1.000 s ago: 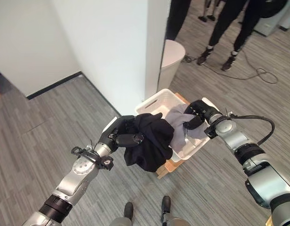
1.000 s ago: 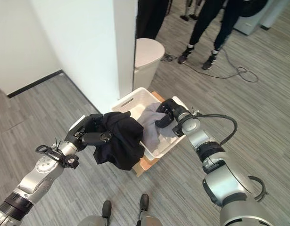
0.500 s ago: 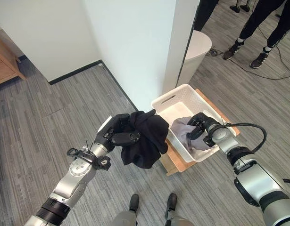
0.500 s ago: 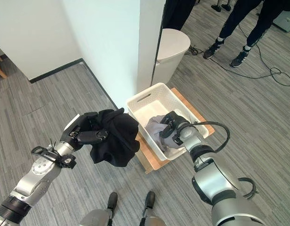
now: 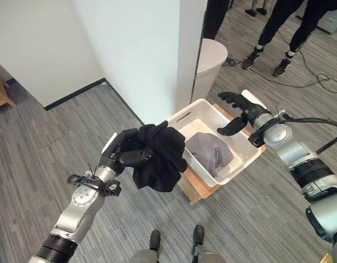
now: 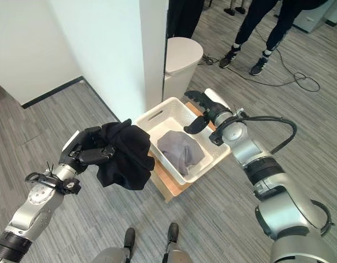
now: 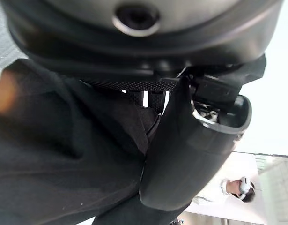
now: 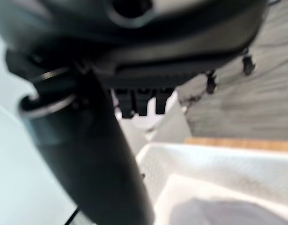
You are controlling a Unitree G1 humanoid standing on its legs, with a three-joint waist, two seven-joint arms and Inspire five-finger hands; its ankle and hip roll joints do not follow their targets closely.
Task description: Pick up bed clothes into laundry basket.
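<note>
Our left robot hand (image 5: pixel 126 154) clutches black garment (image 5: pixel 159 156), bunched so nothing trails, at 9 o'clock of basket (image 5: pixel 244 160). Grey cloth (image 5: pixel 210 152) lies inside. Our right robot hand (image 5: pixel 238 112) spread wide above 2 o'clock rim, leaving opening free.

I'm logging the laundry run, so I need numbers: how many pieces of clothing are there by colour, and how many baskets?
Black clothing: 1, the black garment bunched in the left hand
Grey clothing: 1, the grey garment lying in the basket
White laundry basket: 1
Total: 3
</note>
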